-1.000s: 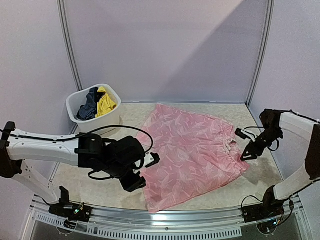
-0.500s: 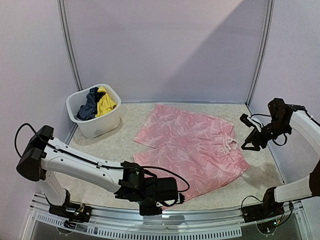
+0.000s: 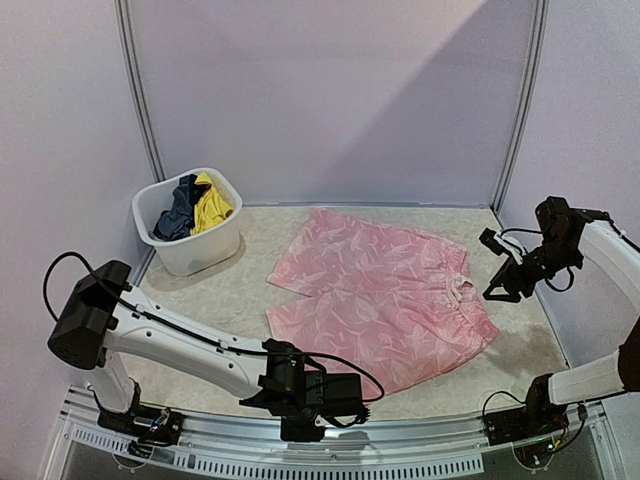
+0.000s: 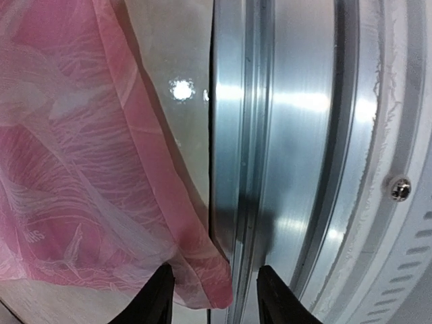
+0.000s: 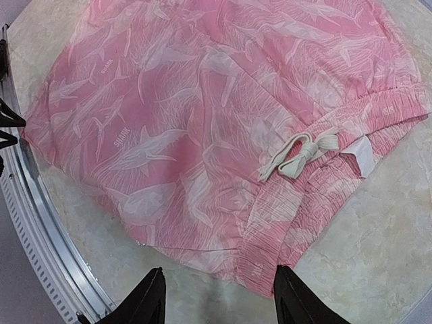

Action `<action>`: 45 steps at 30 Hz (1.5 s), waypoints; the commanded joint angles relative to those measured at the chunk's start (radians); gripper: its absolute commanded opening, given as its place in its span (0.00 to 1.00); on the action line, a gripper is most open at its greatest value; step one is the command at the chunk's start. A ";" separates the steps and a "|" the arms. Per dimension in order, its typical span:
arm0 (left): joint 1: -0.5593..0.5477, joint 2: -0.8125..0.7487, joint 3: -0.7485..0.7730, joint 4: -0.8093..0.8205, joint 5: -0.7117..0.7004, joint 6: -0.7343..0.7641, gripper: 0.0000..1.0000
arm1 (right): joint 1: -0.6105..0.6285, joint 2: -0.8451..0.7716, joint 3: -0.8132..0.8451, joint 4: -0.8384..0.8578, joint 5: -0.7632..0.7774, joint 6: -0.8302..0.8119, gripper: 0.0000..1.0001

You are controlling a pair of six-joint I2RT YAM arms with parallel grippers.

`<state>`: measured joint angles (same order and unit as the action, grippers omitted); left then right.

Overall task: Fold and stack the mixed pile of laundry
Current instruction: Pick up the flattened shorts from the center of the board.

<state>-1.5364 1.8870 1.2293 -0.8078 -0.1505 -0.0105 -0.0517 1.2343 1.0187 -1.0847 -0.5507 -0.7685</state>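
Now your left gripper (image 4: 216,287) stands parted around a hem corner of the one thin pink shorts (image 3: 385,300); your right gripper (image 5: 219,293) gapes empty beside the gathered waistband (image 5: 283,223).

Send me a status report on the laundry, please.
Left gripper open astride pink shorts' near hem corner. Right gripper open, beside the waistband. White tub far-left, out of the way.

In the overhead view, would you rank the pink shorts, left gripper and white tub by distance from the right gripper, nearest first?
1. Pink shorts, beside the right gripper.
2. Left gripper, near edge.
3. White tub, far left corner.
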 commanded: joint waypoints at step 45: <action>0.117 -0.211 -0.130 -0.040 -0.121 0.015 0.00 | 0.357 -0.098 -0.335 0.251 0.545 -0.826 0.46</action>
<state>-1.4456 1.7096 1.1160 -0.8524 -0.2668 0.0109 0.2760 1.1069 0.6979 -0.8639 -0.0586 -1.5414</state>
